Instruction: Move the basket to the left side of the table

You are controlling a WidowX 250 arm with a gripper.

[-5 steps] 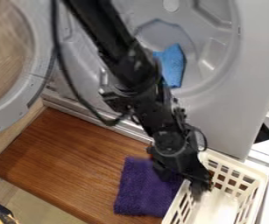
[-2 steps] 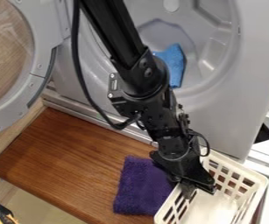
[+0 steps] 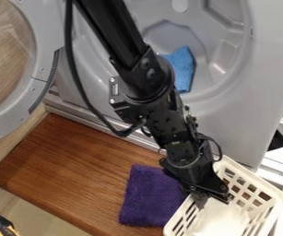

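Brown wooden board [image 3: 76, 173]; purple cloth [image 3: 146, 198] on it, beside white basket [image 3: 265, 196]. I see my gripper [image 3: 212, 197] at the basket's edge; can't tell if clenched.

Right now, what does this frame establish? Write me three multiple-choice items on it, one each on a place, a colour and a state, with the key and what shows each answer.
1. Where does the purple cloth lie?
A) On the table, beside the basket
B) Inside the basket
C) Over the round door

2. What colour is the cloth in the machine?
A) Red
B) Green
C) Blue

3. How is the round door?
A) Shut over the opening
B) Swung open
C) Half shut against the arm

Key:
1: A, as the purple cloth lies on the brown wood, just left of the basket in the view.
2: C, as a blue cloth shows inside the opening.
3: B, as the round door stands off to the left and the inside is exposed.
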